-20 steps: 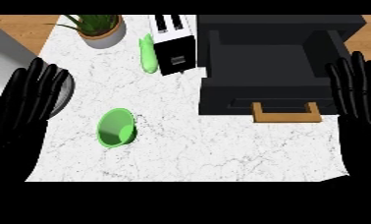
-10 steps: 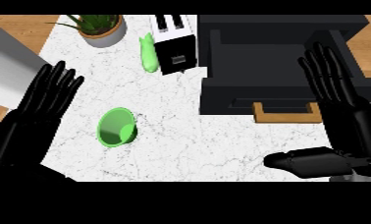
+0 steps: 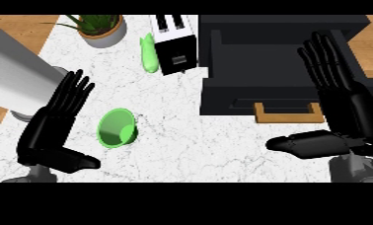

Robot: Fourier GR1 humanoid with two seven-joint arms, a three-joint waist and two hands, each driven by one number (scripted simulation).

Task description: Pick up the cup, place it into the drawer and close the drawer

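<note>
Green and glossy, the cup point(image 3: 116, 128) stands upright on the marble counter point(image 3: 182, 140), just beside the fingers of the left hand point(image 3: 53, 130) and a little toward the counter's middle from them, its open mouth facing up. It looks like a light, stiff plastic thing, probably smooth enough to tip or skate away if nudged, so I'd guess the safest hold is across the rim and wall, thumb inside the mouth or round the body from the side. The left hand is spread wide, fingers straight, holding nothing; the right hand point(image 3: 336, 101) is likewise flat and open, thumb stuck out, and empty, hanging over the front of the black drawer point(image 3: 255, 78), which stands pulled out with its wooden handle point(image 3: 287, 113) just beside the right palm. Compared with half a second ago, both hands have come further in over the counter: the left now sits closer to the cup, and the right has shifted slightly inward along the drawer front
</note>
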